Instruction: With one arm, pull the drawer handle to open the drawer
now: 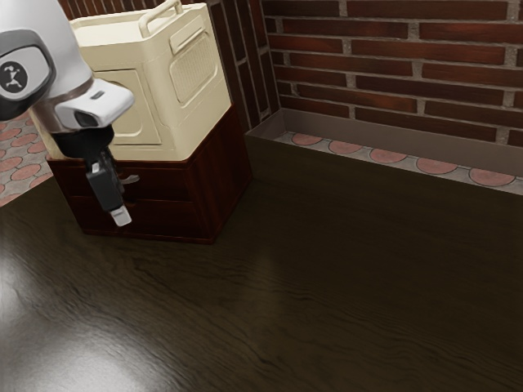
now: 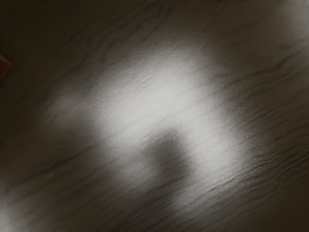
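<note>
Exterior view: your gripper (image 1: 121,216) hangs before the cabinet (image 1: 221,184); its opening and hold I cannot tell. The handle (image 1: 130,179), on the cabinet's upper drawer (image 1: 167,184), seems higher than your gripper's tip, cabinet-side.

Behind hand (image 1: 121,217): dark red cabinet (image 1: 225,184), cream box (image 1: 172,106) on top. Near hand: drawer handle (image 1: 130,179). Below hand: dark table (image 1: 294,294).

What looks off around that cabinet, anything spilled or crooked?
Nothing stands out. The boxy cream container with a top handle stands upright on the dark red wooden cabinet, whose drawers look shut. The pale patches on the dark wood-grained table look like glare rather than a spill.
</note>
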Robot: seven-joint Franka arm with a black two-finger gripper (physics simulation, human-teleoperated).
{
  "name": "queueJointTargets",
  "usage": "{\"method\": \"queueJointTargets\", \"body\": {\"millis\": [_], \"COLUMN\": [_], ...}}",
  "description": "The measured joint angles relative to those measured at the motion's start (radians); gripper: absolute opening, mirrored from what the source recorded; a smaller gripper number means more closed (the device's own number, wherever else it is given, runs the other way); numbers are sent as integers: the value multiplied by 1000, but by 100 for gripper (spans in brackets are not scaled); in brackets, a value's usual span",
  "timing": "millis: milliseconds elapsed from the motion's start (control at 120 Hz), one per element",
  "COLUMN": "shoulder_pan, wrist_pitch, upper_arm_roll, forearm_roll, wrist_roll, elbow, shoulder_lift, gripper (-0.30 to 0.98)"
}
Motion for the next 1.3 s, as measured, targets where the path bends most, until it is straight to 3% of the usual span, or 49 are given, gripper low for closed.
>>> {"method": "queueJointTargets", "body": {"millis": [250,383,475,733,1033,1300], "shoulder_pan": [16,121,210,265,304,333], "wrist_pitch": [41,50,62,248,476,600], "upper_arm_roll": [40,40,-11,-27,-25,-27], "forearm_roll": [-2,-3,1,3,-3,-40], "wrist_roll": [124,245,341,631,893,1062], "elbow": [-1,-2,-1,-17,-38,-49], "shoulder_lift": [22,25,23,70,142,194], "gripper": [69,69,69,68,40,30]}}
